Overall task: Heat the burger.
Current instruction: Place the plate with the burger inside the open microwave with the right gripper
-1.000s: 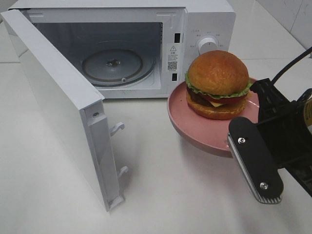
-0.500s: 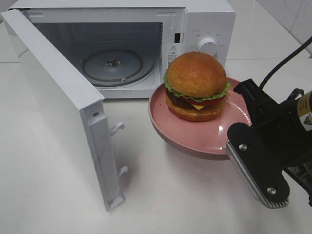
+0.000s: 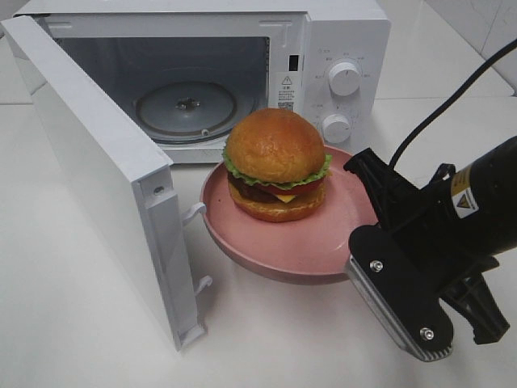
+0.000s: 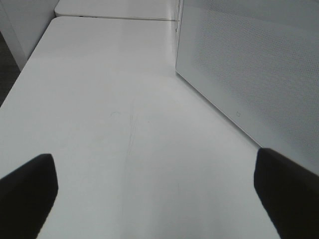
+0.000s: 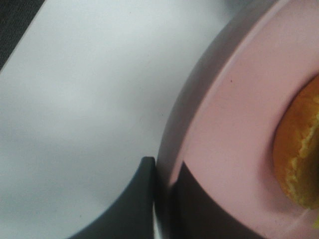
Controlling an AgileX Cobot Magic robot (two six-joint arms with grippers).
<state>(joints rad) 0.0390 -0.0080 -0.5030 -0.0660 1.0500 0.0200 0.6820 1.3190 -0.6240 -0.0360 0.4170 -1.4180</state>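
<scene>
Surface (image 3: 73, 331) is looking like smooth white laminate, and it's carrying the microwave (image 3: 343, 36), whose door (image 3: 97, 178) is standing wide open on the left with the glass turntable (image 3: 186, 109) showing inside. The room beyond isn't really showing. Just in front of the opening the pink plate (image 3: 315, 246) is hanging lifted off the surface, tilting a little, and the burger (image 3: 276, 166) is sitting loose on it. I'm guessing the plate is stiff and slick, so that stacked burger is probably riding on friction alone and risking a slide or topple if tipped. The rim is the sensible grabbing spot, and the right tool (image 5: 162, 174) is pinching it there, nearly closed. The left tool (image 4: 157, 191) is idling with fingers wide apart over bare surface, holding nothing.
</scene>
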